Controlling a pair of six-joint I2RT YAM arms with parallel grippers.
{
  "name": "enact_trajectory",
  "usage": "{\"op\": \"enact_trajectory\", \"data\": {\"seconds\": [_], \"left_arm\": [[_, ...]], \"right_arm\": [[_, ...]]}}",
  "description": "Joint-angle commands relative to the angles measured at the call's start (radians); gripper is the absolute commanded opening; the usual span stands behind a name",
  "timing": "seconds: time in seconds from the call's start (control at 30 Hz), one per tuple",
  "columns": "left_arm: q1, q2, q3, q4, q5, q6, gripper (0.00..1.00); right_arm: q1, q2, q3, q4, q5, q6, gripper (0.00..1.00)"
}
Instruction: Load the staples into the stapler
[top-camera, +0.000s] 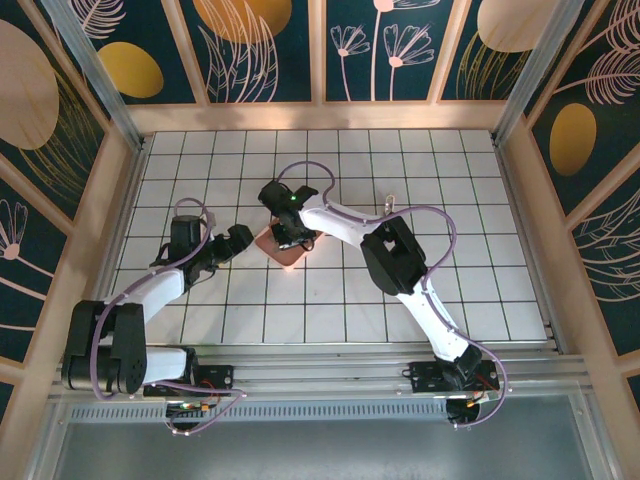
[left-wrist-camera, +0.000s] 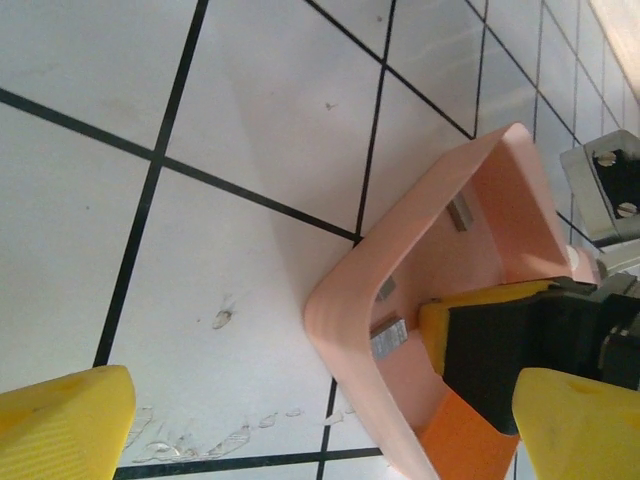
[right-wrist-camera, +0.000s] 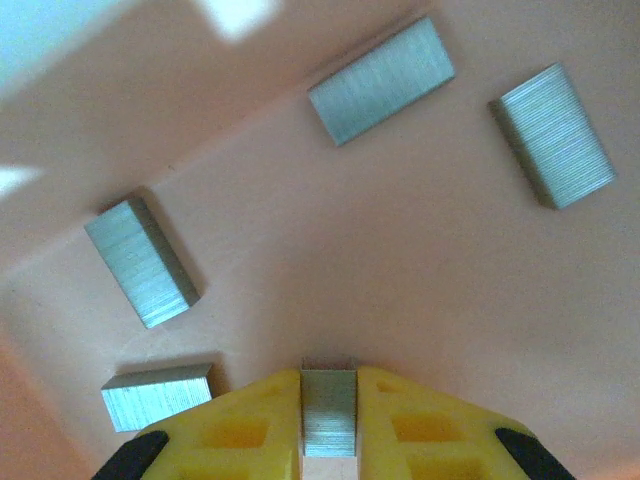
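As right claw (right-wrist-camera: 329, 378) pinches staple strip (right-wrist-camera: 328, 420) | long axis — parallel to fingers (right-wrist-camera: 245, 428)

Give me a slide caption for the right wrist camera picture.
Right jaws shut on one staple strip in the pink tray, four more strips lying loose around.

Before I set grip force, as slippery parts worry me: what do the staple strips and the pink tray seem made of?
Staple strips: apparently metal, grey, dull sheen, fine parallel ridges. Pink tray: probably plastic, smooth matte surface, rounded moulded rim; cannot be sure.
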Motion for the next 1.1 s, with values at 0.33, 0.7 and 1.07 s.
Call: {"op": "enact_trajectory", "data": {"seconds": [0.33, 0.7, 1.07], "left_arm": [[0.002, -0.096, 0.069, 0.012, 0.034, -0.007, 0.97], [-0.219, 0.038, 0.217, 0.01, -0.07, 0.022, 0.97], [-0.472, 0.295, 0.476, -0.101, -0.202, 0.104, 0.97]], "right_arm": [[-0.041, -0.235, -0.132, 0.095, 0.019, 0.06, 0.18], [-0.144, -0.559, -0.602, 0.24, -0.012, 0.16, 0.18], [-0.342, -0.787, -1.025, 0.289, -0.068, 0.155, 0.18]]}}
